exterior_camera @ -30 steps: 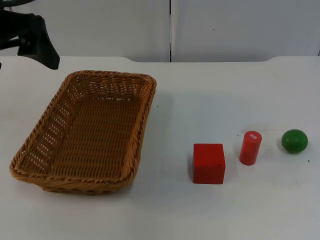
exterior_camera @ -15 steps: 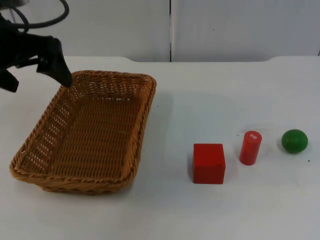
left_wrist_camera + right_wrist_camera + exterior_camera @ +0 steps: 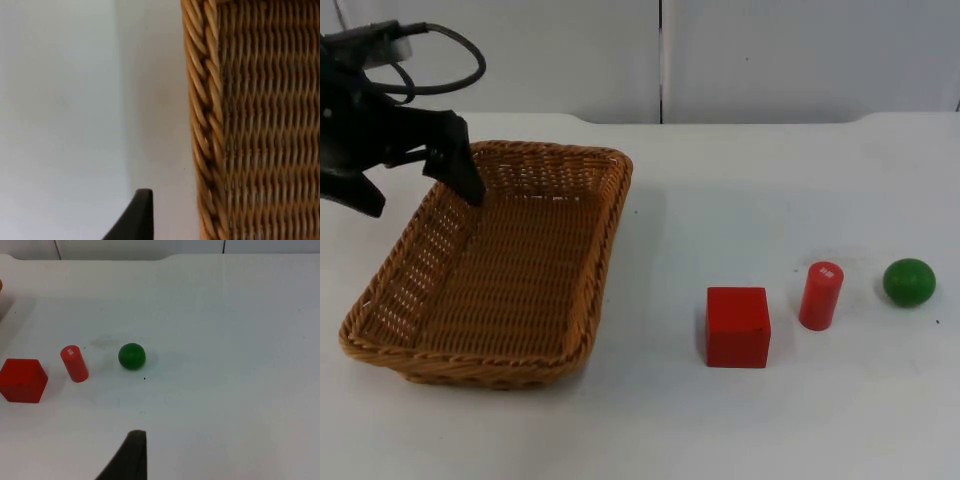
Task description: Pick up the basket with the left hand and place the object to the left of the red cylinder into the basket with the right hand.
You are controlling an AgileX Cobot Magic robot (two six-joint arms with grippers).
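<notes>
Wicker basket (image 3: 495, 265) lies on the left half of the white desk (image 3: 720, 180), resting flat with its long side running away from the camera. Its braided rim (image 3: 202, 125) shows in the left wrist view, running alongside bare desk surface.

Left end effector (image 3: 425, 185) hovers at the basket's far left corner, its fingers spread: one black fingertip (image 3: 470, 190) points down just inside the rim over the woven wall, while the other fingertip (image 3: 370, 205) sits outside the basket, above the desk. The rim runs between the two fingers, and I cannot tell whether either touches it.

Red cube (image 3: 737, 326) stands on the right half of the desk, well apart from the basket and from the left end effector. Just to its right stands the red cylinder (image 3: 820, 295), upright, with a small white label on its top. Farther right, near the cylinder, sits a green ball (image 3: 908, 281).

From the right wrist view the cube (image 3: 21, 380), cylinder (image 3: 74, 363) and ball (image 3: 132, 356) lie in a row well away from the right end effector (image 3: 131, 455), which waits above open desk; its fingers are spread.
</notes>
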